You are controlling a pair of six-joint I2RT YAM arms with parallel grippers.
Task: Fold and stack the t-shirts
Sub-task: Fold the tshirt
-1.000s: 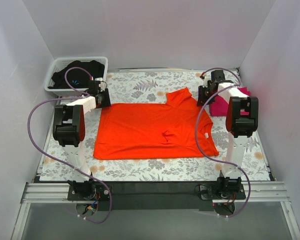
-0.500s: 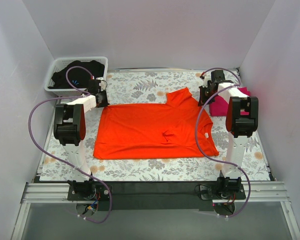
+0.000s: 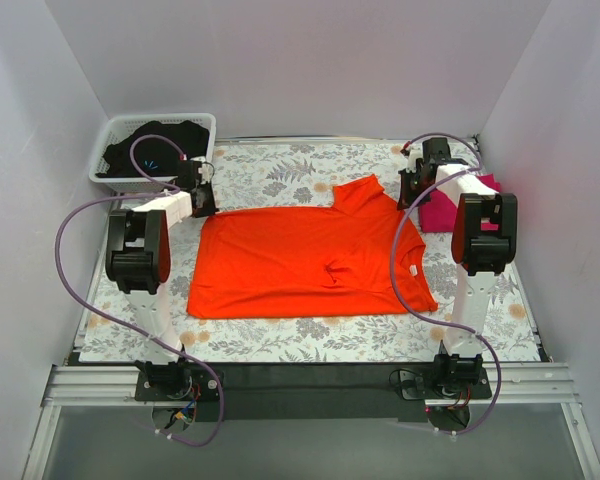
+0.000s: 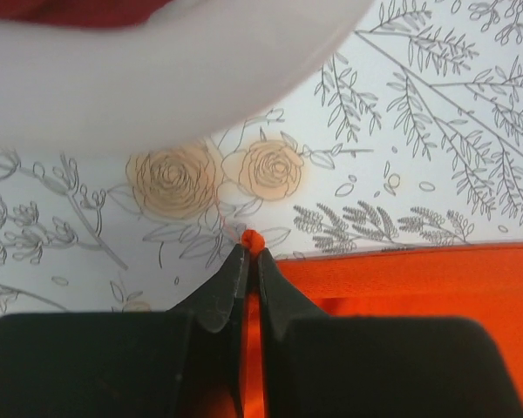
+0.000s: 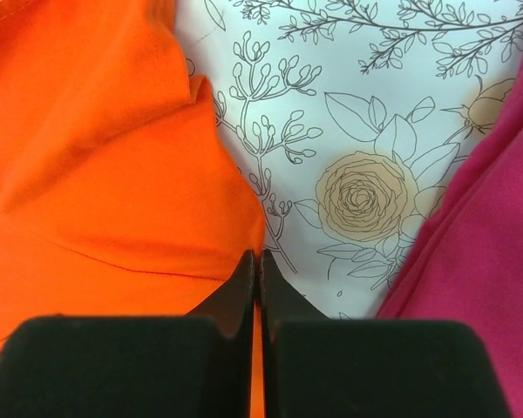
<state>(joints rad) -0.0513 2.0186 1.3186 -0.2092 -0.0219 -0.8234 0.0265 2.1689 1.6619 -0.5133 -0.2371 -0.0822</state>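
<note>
Seen from above, the magenta t-shirt [image 3: 438, 215] is mostly hidden behind the right arm [image 3: 483, 235]. The dark cloth [image 3: 170, 138] in the basket [image 3: 120, 182] is too bunched to tell what garment it is. In the left wrist view a blurred white shape [image 4: 157, 70] fills the top, and the orange t-shirt [image 4: 401, 287] runs off the right and bottom edges.

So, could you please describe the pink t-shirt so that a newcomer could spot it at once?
Look at the floral table, then at its far right corner. There, just right of the right end effector, sits the pink t-shirt. It is a small magenta bundle, while the orange t-shirt beside it lies spread flat across the middle.
</note>
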